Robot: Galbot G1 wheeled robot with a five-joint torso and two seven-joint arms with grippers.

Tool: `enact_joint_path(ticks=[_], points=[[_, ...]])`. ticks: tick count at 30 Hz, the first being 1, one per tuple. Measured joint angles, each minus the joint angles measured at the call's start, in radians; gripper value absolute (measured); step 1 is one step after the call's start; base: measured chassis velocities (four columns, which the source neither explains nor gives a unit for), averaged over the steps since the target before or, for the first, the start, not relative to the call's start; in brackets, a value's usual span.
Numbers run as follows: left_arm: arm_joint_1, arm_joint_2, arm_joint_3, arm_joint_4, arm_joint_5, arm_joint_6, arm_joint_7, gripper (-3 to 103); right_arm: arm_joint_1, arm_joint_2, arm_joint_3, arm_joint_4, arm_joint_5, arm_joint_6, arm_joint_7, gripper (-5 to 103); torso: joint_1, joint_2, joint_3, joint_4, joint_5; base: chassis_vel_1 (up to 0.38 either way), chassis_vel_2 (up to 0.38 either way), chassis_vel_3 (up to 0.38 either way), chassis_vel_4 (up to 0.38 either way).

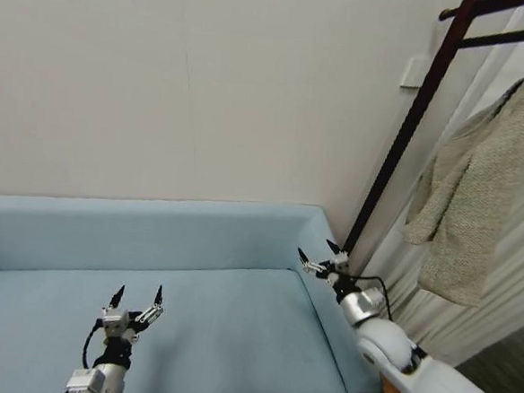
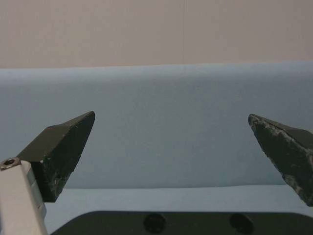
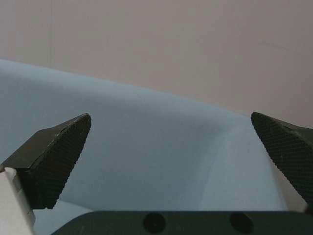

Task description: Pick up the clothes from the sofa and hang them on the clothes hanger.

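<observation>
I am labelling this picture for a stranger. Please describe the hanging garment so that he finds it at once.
Right of the light blue sofa stands a dark wooden rack. The sweater hangs high on its right side, before a pale curtain. Its beige coarse knit and dangling sleeve set it apart from the smooth curtain.

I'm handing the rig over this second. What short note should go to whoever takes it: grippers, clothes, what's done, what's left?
Left gripper: open, holding nothing, low over the sofa seat.
Right gripper: open, holding nothing, near the sofa's right-hand corner by the armrest.
Clothes: a beige knit sweater hangs on the dark clothes rack to the right of the sofa.
Done: that sweater appears hung.
Left: no garment lies on the seat in view; check the rest of the sofa.
</observation>
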Motion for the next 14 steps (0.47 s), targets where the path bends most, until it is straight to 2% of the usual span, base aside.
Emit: enact_joint_path(ticks=[2,3,4,6,7,10,11,12,14], points=[[0.013,-0.011,-0.005,-0.004,0.02,-0.007,0.01,100,-0.119,0.075,0.13,0.064,-0.017,-0.033,-0.059,100,0.0,0.0,0.0,-0.0002,-0.0007,0.0,0.0,0.0,0.0],[0.013,-0.011,-0.005,-0.004,0.02,-0.007,0.01,100,-0.119,0.075,0.13,0.064,-0.017,-0.033,-0.059,100,0.0,0.0,0.0,-0.0002,-0.0007,0.0,0.0,0.0,0.0],[0.021,-0.021,-0.007,-0.014,0.026,-0.006,0.02,100,-0.151,0.114,0.174,0.096,-0.016,-0.066,-0.084,100,0.0,0.0,0.0,-0.0002,-0.0007,0.0,0.0,0.0,0.0],[0.048,-0.049,-0.01,-0.058,0.03,0.021,0.04,100,-0.223,0.24,0.277,0.187,-0.008,-0.175,-0.168,100,0.0,0.0,0.0,0.0004,-0.0002,0.0,0.0,0.0,0.0],[0.048,-0.049,-0.01,-0.058,0.03,0.021,0.04,100,-0.223,0.24,0.277,0.187,-0.008,-0.175,-0.168,100,0.0,0.0,0.0,0.0004,-0.0002,0.0,0.0,0.0,0.0],[0.088,-0.07,-0.024,-0.144,0.03,0.069,0.065,100,-0.316,0.394,0.369,0.303,-0.045,-0.276,-0.295,100,0.0,0.0,0.0,0.0001,-0.0002,0.0,0.0,0.0,0.0],[0.094,-0.07,-0.034,-0.163,0.03,0.083,0.072,100,-0.336,0.429,0.376,0.335,-0.067,-0.302,-0.312,100,0.0,0.0,0.0,0.0,-0.0004,0.0,0.0,0.0,0.0],[0.094,-0.07,-0.034,-0.163,0.03,0.083,0.072,100,-0.336,0.429,0.376,0.335,-0.067,-0.302,-0.312,100,0.0,0.0,0.0,0.0,-0.0004,0.0,0.0,0.0,0.0],[0.091,-0.069,-0.06,-0.19,0.025,0.131,0.089,100,-0.355,0.479,0.36,0.383,-0.112,-0.345,-0.306,100,0.0,0.0,0.0,0.0,-0.0005,0.0,0.0,0.0,0.0]])
